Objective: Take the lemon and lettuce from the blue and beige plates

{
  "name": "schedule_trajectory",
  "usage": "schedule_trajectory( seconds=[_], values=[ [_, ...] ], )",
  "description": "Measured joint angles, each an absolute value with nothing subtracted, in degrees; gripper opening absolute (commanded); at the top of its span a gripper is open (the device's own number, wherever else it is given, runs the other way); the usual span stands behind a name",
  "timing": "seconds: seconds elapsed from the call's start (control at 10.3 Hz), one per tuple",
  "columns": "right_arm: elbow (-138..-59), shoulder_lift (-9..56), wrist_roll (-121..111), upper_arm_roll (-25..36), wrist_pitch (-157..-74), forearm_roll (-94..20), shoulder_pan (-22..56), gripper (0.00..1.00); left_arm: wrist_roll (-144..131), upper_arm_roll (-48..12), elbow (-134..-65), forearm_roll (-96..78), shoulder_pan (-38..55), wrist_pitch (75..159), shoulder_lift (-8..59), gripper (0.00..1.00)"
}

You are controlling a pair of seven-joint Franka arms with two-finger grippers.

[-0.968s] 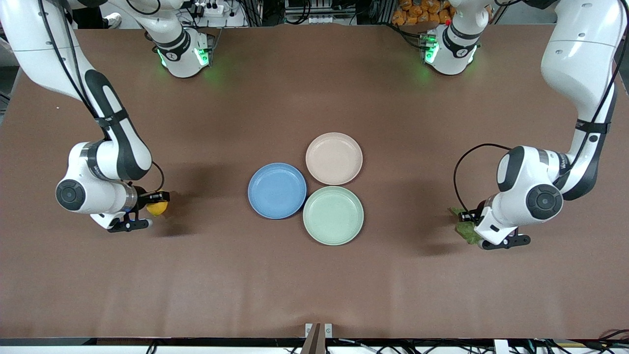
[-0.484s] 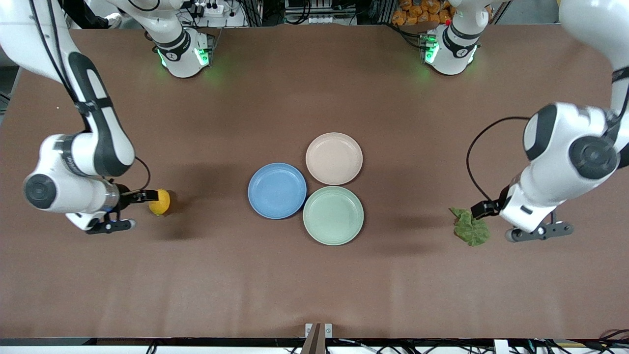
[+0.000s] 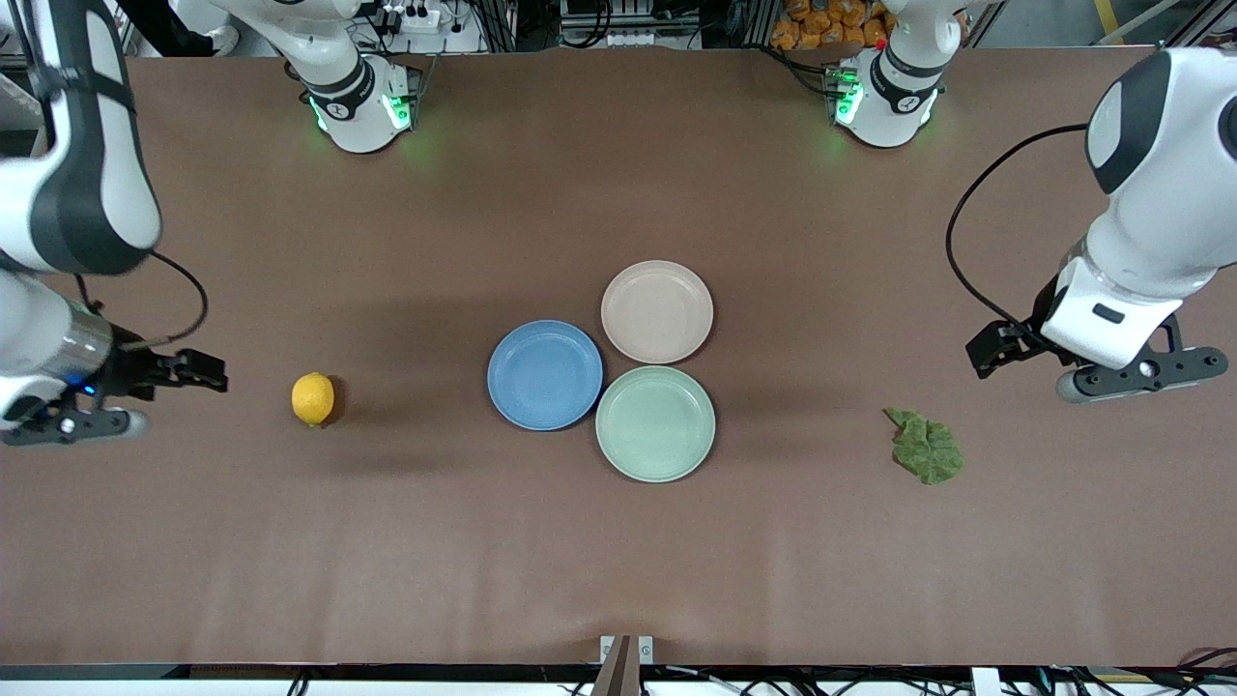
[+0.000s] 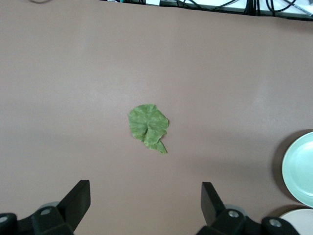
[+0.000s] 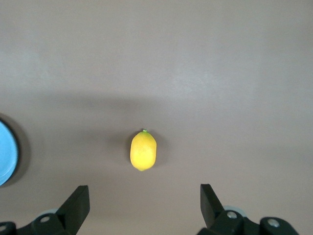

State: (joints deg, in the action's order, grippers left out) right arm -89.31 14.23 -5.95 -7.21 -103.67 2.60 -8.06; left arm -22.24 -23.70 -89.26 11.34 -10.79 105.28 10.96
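The lemon (image 3: 312, 398) lies on the bare table toward the right arm's end, apart from the empty blue plate (image 3: 544, 374). It also shows in the right wrist view (image 5: 143, 151). My right gripper (image 3: 205, 372) is open and empty, up in the air, clear of the lemon, its jaws wide apart (image 5: 144, 193). The lettuce (image 3: 926, 446) lies flat on the table toward the left arm's end and shows in the left wrist view (image 4: 148, 127). My left gripper (image 3: 988, 350) is open and empty above the table beside it (image 4: 145, 191). The beige plate (image 3: 657, 311) is empty.
An empty mint-green plate (image 3: 655, 422) touches the blue and beige plates at the table's middle, nearer the front camera. Its rim shows in the left wrist view (image 4: 301, 169). The blue plate's rim shows in the right wrist view (image 5: 6, 152).
Both grippers have let go and lifted away toward their own ends of the table. The lemon and the lettuce stay where they were set on the table.
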Motion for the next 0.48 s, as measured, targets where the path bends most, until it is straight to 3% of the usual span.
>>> schedule_trajectory(
  seconds=[0.19, 0.48],
  values=[
    [-89.2, 8.4, -1.9, -7.0, -100.0, 1.4, -8.0, 1.00, -20.6, -22.4, -89.2, 9.8, -10.4, 104.7, 10.0, 1.00],
    [-89.2, 3.4, 0.6, -6.4, -95.7, -0.1, -6.7, 1.00, -14.5, -12.1, -89.2, 6.4, -3.9, 104.0, 7.6, 1.00]
  ],
)
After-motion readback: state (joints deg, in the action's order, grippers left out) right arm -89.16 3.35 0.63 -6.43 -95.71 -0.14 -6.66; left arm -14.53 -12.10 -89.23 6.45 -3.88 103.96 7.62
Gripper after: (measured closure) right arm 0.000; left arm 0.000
